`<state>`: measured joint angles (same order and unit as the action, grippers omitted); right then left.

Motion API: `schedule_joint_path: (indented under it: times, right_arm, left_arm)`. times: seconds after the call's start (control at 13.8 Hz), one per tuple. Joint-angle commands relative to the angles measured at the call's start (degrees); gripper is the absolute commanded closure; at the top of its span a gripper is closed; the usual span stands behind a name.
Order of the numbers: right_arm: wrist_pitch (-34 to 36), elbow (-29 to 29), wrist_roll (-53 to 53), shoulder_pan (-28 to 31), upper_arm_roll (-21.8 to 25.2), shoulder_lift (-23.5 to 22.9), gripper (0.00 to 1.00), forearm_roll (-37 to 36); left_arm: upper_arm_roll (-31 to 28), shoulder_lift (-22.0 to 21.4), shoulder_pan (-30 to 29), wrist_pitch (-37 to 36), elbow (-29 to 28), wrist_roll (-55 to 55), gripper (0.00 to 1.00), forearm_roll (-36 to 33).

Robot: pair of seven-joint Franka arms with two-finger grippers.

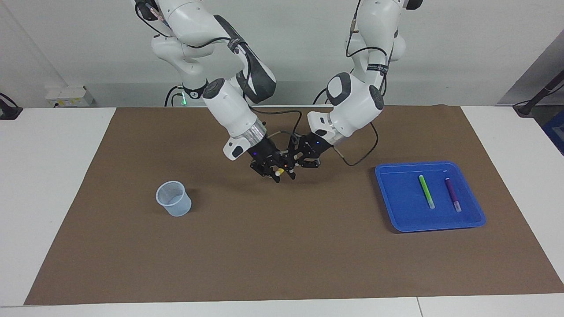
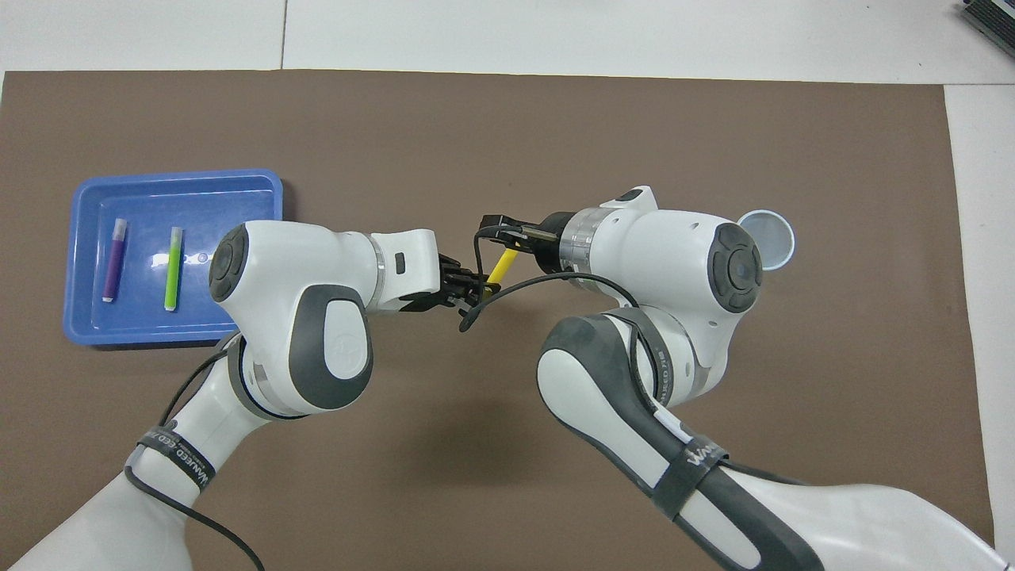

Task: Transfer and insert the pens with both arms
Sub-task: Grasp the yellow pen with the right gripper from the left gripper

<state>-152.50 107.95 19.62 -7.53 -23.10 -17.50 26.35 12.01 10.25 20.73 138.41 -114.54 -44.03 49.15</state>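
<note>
The yellow pen shows only a short stretch between the two grippers. In the overhead view the right arm covers only a small part of the cup.

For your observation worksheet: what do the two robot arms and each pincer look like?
Both arms are glossy white with rounded dark grey joint covers. Black bands with white lettering wrap them, and thin black cables loop along them. The left pincer and the right pincer are small, black and two-fingered.
</note>
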Motion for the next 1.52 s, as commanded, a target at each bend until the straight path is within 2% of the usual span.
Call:
schedule_joint_path:
  times: [0.0,0.29,0.58,1.01,1.45]
  right_arm:
    - [0.5,-0.6,-1.2,0.8,-0.6,-0.6,0.47,-0.4]
    - [4.7,-0.3,-0.7,1.6,-0.5,0.6,0.48,-0.4]
    - [11.7,-0.1,-0.7,3.8,-0.5,4.4,0.48,-0.4]
    - [11.5,0.2,-0.5,3.8,-0.5,4.8,0.51,-0.4]
    - [11.1,0.9,-0.5,3.4,-0.5,4.7,0.6,-0.4]
  left_arm:
    - [-0.8,-2.2,1.1,0.9,-2.0,0.3,1.0,1.5]
    - [-0.9,-2.2,1.3,1.1,-2.0,0.4,1.0,1.5]
    - [-0.9,-2.2,1.4,1.1,-2.0,0.9,1.0,1.5]
    - [-0.8,-2.2,1.4,1.2,-1.9,1.0,1.0,1.5]
    - [-0.9,-2.2,1.4,1.2,-1.9,1.0,1.0,1.5]
